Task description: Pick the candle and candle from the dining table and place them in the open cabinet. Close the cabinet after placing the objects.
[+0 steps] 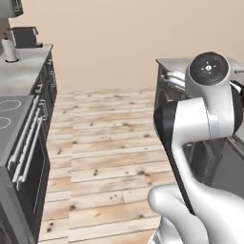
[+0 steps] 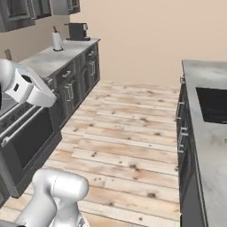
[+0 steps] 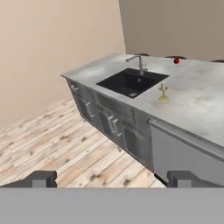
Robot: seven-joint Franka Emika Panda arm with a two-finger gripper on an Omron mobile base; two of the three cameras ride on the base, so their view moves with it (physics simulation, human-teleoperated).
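In the hand view, a thin cream candle [image 3: 162,90] on a slim gold stemmed holder stands upright on the marbled dining table [image 3: 197,100], just right of the black inset sink [image 3: 131,81] and grey faucet [image 3: 139,61]. My gripper [image 3: 113,179] hangs open over the wooden floor, well short of the table, with its fingertips [image 3: 43,178] far apart and nothing between them. The same dining table [image 2: 208,146] runs along the right of the right base view. Dark grey wall cabinets [image 2: 26,11] hang at the top left there; I cannot tell whether a door is open.
A small red ball [image 3: 176,61] lies at the table's far side. Across a wide strip of wooden floor [image 2: 128,128], a counter carries a black appliance [image 2: 78,31] and a white roll [image 2: 57,41], with an oven front [image 1: 28,157] below. My white arm [image 1: 209,109] rises in the foreground.
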